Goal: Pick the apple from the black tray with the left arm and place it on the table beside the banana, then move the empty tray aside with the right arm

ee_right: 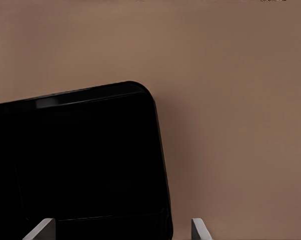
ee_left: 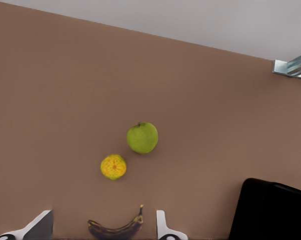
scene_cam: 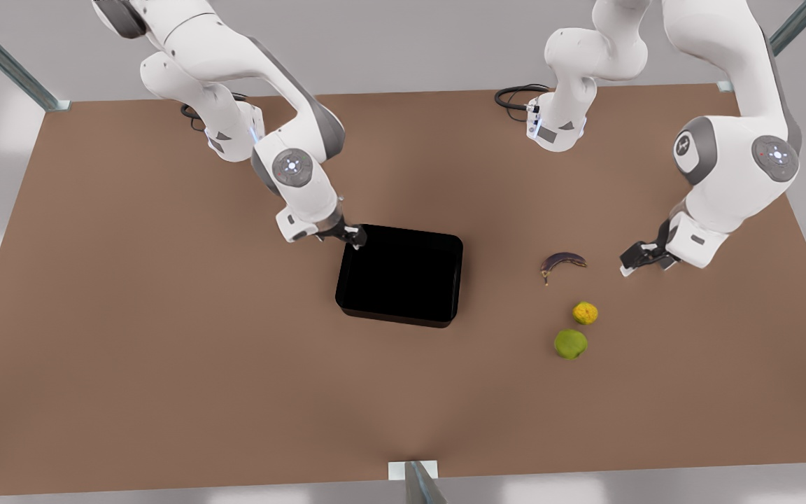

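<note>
The apple (scene_cam: pixel 570 344) (ee_left: pixel 142 137), yellow-green, lies on the brown table (scene_cam: pixel 165 315) in front of the dark banana (scene_cam: pixel 562 262) (ee_left: pixel 115 229). A lumpy yellow-orange fruit (scene_cam: pixel 585 313) (ee_left: pixel 113 166) sits between them. My left gripper (scene_cam: pixel 637 262) (ee_left: pixel 102 215) hovers open just to the front view's right of the banana, holding nothing. The black tray (scene_cam: pixel 403 318) (ee_right: pixel 158 150) stands empty mid-table. My right gripper (scene_cam: pixel 354 234) (ee_right: pixel 120 222) is open at the tray's far corner on the front view's left, its fingers either side of the rim.
Both arm bases stand at the table's far edge, with a black cable (scene_cam: pixel 515 94) beside one. Metal frame posts rise at the far corners (scene_cam: pixel 53 103) and at the middle of the near edge (scene_cam: pixel 413 472). Bare tabletop stretches to the front view's left of the tray.
</note>
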You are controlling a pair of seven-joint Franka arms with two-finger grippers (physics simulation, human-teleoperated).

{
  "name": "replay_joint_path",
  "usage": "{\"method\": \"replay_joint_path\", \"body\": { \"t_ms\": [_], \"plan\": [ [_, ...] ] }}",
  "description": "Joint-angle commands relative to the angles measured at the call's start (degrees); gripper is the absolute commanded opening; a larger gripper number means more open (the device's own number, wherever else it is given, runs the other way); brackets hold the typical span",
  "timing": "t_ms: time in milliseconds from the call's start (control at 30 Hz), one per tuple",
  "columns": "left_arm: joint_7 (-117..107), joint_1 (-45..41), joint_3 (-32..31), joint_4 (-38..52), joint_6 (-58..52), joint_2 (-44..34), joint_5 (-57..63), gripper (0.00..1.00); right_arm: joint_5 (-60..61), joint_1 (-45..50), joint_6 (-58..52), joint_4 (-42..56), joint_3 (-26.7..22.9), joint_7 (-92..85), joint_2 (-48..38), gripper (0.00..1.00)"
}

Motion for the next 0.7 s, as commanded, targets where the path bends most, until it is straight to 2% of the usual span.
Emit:
{"method": "replay_joint_path", "body": {
  "t_ms": [0, 67, 500, 667],
  "plan": [
    [12.32, -1.47, 0.00, -0.02, -5.33, -0.15, -0.60, 1.00, -0.32, 0.02, 10.04, 0.07, 0.29, 15.81, 1.05, 1.00],
    [12.32, -1.47, 0.00, -0.02, -5.15, -0.15, -0.60, 1.00, -4.36, 0.02, 11.62, -0.01, 0.65, 15.64, 3.25, 1.00],
    [12.24, -1.47, 0.00, -0.02, -4.80, 0.03, -0.33, 1.00, -4.36, -0.51, 12.50, -0.98, 1.00, -6.42, 10.54, 1.00],
    [12.15, -1.56, -0.09, -0.02, -4.80, 0.29, -0.33, 1.00, -4.45, -0.68, 14.08, -1.60, 0.91, -6.86, 13.18, 1.00]
  ]
}}
